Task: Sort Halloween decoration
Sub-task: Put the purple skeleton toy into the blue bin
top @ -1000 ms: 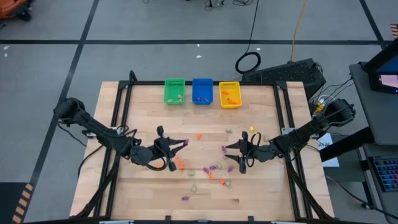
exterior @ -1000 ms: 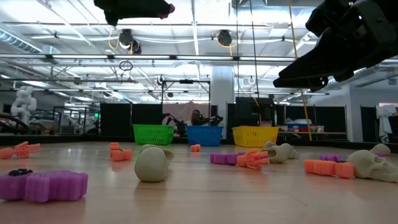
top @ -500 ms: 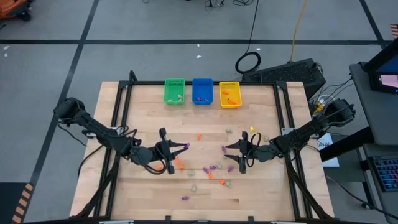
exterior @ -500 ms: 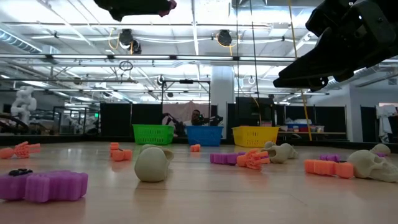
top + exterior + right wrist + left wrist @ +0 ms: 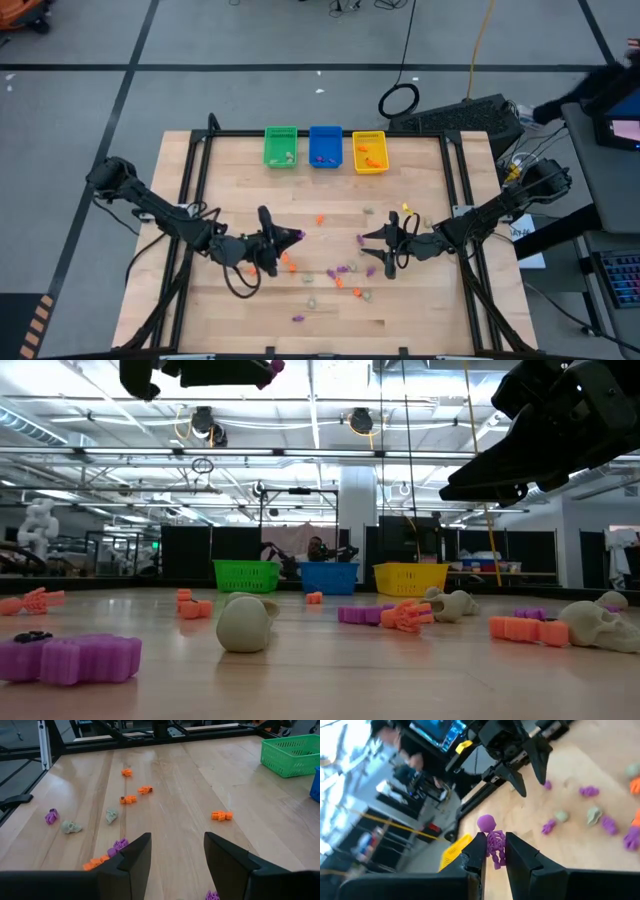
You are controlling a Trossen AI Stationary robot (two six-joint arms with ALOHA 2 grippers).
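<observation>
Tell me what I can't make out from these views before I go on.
- Bin contents: too small in the high view; the green bin shows only specks.
- Left gripper: cut off by the low view's top edge.
- Purple skeleton: lower part hidden between the fingers, left wrist view.

Bright, even overhead lighting; soft shadows; left wrist view's background smeared with motion blur
</observation>
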